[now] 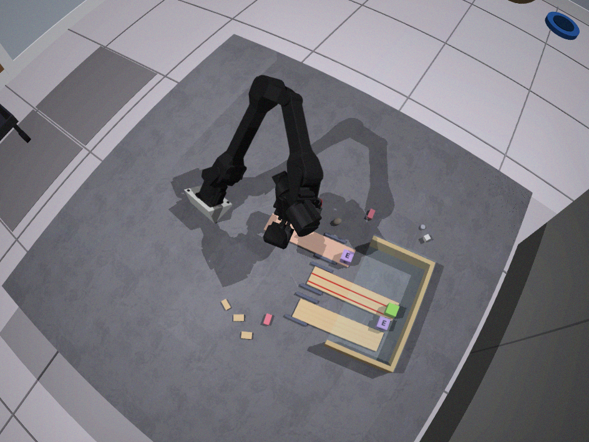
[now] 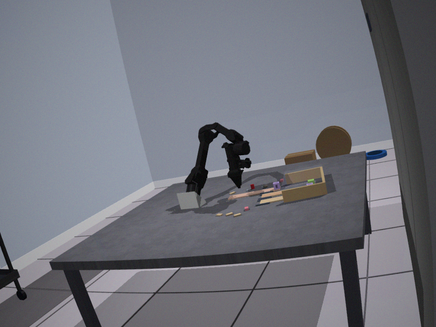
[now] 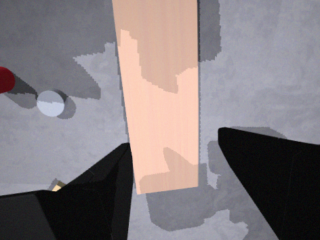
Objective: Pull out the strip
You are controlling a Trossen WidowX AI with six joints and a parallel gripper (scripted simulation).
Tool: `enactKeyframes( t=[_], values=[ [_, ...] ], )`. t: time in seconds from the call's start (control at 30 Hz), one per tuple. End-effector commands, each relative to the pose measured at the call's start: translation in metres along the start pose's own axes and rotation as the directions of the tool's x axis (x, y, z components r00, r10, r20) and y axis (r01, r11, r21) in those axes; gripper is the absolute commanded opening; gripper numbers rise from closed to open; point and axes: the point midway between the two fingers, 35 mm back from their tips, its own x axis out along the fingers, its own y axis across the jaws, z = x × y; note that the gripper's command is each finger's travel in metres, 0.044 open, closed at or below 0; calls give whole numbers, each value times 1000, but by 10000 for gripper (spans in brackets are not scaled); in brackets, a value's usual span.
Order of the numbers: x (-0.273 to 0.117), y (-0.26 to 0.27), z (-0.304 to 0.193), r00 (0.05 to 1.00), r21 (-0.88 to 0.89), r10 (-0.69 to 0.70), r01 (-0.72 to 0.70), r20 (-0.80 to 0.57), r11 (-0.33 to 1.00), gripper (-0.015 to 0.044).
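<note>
The pink-tan strip (image 1: 316,245) (image 2: 251,193) (image 3: 163,112) lies outside the open-sided tray, its far end by the opening. A purple cube marked E (image 1: 347,256) (image 2: 276,185) rests on that far end. My gripper (image 2: 239,186) (image 3: 175,143) is open and empty above the near end, a finger to each side of the strip in the wrist view. A red-lined strip (image 1: 347,289) and a plain strip (image 1: 332,323) reach into the tray. A green cube (image 1: 392,309) sits at the red-lined strip's far end. A second E cube (image 1: 383,323) is beside it; its support is unclear.
The tray (image 1: 412,317) (image 2: 304,192) has wooden walls. Dark rails (image 1: 306,297) flank the strips. A red cylinder (image 2: 251,186) (image 3: 5,80) and grey disc (image 3: 51,103) lie beside the pink-tan strip. A brown stone (image 1: 336,221), pink blocks (image 1: 370,213) (image 1: 267,319) and tan blocks (image 1: 238,318) lie around.
</note>
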Motion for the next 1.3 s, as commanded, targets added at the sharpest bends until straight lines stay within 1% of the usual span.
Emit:
enactKeyframes(
  t=[0.0, 0.13, 1.27],
  values=[
    [-1, -1, 15, 1000, 2, 6, -6, 2, 1000, 341],
    [-4, -3, 30, 1000, 1, 6, -6, 3, 1000, 440],
    [-20, -13, 164, 1000, -4, 5, -5, 8, 1000, 440]
  ],
)
